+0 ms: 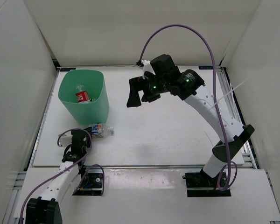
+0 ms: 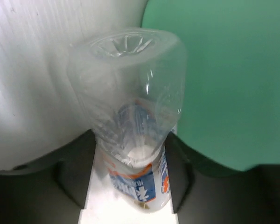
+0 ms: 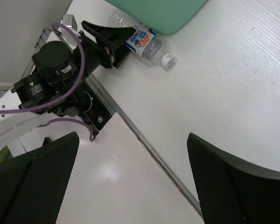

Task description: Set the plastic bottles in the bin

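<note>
A clear bottle with a blue-and-white label lies on its side on the white table, right against the near wall of the mint-green bin. My left gripper has both fingers pressed on its sides, around the label. The bottle's ribbed base points toward the wrist camera, and the bin wall fills the right of that view. Inside the bin lies a red-labelled bottle. My right gripper hangs open and empty high over the table's middle. From there it looks down on the held bottle and its white cap.
The table is boxed in by white walls at the left, back and right. A metal rail runs along its near edge, with a white shelf in front. Purple cables loop around both arms.
</note>
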Available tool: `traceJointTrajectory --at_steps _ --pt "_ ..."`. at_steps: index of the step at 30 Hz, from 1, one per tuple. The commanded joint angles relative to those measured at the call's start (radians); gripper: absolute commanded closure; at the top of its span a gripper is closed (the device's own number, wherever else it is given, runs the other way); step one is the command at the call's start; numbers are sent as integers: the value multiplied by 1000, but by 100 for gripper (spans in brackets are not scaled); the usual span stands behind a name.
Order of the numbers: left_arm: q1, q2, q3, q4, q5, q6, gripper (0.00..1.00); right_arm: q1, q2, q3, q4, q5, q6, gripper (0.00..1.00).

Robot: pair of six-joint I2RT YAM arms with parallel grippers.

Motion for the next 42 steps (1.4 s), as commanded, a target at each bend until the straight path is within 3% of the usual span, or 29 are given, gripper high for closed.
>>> traceJointTrajectory --at_steps 1,4,5,8,14,15,19,25,28,29,35,40,42 --pt "18 -13 -61 -56 53 8 40 -15 -42 -11 10 5 -9 0" --pt "39 -84 -86 -56 121 28 62 -15 -42 -11 10 5 0 0" --pt "52 -116 -95 -56 145 28 74 -15 -42 -11 10 5 0 0" --pt "52 -139 -57 -128 220 40 85 -25 -42 -20 19 5 9 0" --pt "52 -138 185 -495 264 153 89 -34 -13 -31 40 5 27 0" --pt "52 -138 289 -639 264 163 89 -34 -13 -40 40 5 27 0" --pt "52 -148 572 -896 153 210 89 -43 -4 -61 69 -6 37 0" --pt "52 -112 1004 -1098 -22 296 89 -43 18 -70 78 -16 47 0" --pt "52 -64 1171 -1033 -110 401 89 -43 27 -60 79 -25 47 0" --pt "52 -41 1199 -967 -122 548 89 -43 27 -60 79 -26 47 0" --pt "52 237 1281 -553 -281 868 89 -52 59 2 79 -47 57 0" --pt "36 442 1347 -534 -425 936 87 -52 59 34 69 -33 57 0" --pt "9 487 1347 -534 -473 948 74 -64 47 6 69 -15 57 0"
